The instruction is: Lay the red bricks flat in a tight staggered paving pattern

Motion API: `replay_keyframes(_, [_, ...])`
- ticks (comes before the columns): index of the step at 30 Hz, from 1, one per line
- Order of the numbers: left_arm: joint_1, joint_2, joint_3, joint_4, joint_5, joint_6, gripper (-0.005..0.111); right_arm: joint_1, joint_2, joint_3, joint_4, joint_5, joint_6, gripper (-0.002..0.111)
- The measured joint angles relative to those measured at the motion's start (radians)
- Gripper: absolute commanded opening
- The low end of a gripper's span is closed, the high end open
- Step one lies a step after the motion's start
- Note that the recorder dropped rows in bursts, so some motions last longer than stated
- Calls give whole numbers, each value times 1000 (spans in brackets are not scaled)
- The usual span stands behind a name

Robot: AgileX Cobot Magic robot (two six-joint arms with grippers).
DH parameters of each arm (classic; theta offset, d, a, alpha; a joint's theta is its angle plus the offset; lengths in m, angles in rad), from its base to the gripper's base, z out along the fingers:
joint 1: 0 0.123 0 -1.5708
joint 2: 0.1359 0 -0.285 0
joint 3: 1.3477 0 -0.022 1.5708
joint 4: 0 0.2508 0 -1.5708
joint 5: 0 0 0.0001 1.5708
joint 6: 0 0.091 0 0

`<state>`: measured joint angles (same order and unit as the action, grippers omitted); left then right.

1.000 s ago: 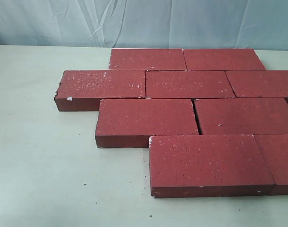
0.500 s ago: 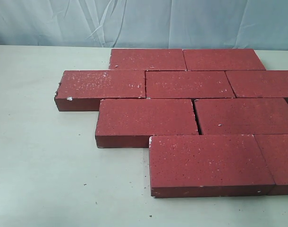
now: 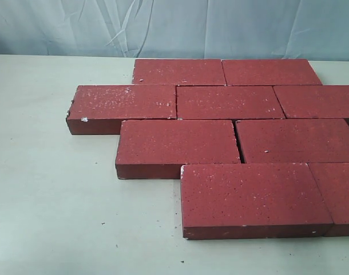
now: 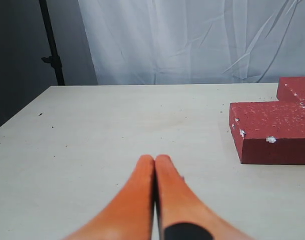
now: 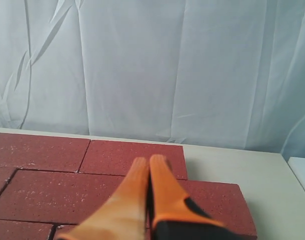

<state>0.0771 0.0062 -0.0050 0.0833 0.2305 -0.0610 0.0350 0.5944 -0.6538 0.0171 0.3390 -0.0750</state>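
Observation:
Several red bricks (image 3: 229, 102) lie flat on the pale table (image 3: 48, 189) in staggered rows, packed edge to edge, with the nearest brick (image 3: 252, 197) at the front right. No arm shows in the exterior view. My left gripper (image 4: 155, 159) is shut with nothing in it, hovering over bare table, and the corner of a red brick (image 4: 272, 127) lies off to one side of it. My right gripper (image 5: 149, 161) is shut and empty above the red bricks (image 5: 47, 192), its orange tips pressed together.
A white cloth backdrop (image 3: 174, 26) hangs behind the table. A dark stand (image 4: 51, 42) rises past the table edge in the left wrist view. Bare tabletop stretches to the left of and in front of the bricks.

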Motion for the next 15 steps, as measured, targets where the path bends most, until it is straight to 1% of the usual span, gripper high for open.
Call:
replay_keyframes(4, [0,0,0,0,0,0,0,0,-4,0,9,0,0,-1])
replay_keyframes(9, [0,0,0,0,0,0,0,-4,-23,19,-26,-18,0,-1])
replay_keyframes(15, [0,0,0,0,0,0,0,-62,-119,166,-50,-70,0,-1])
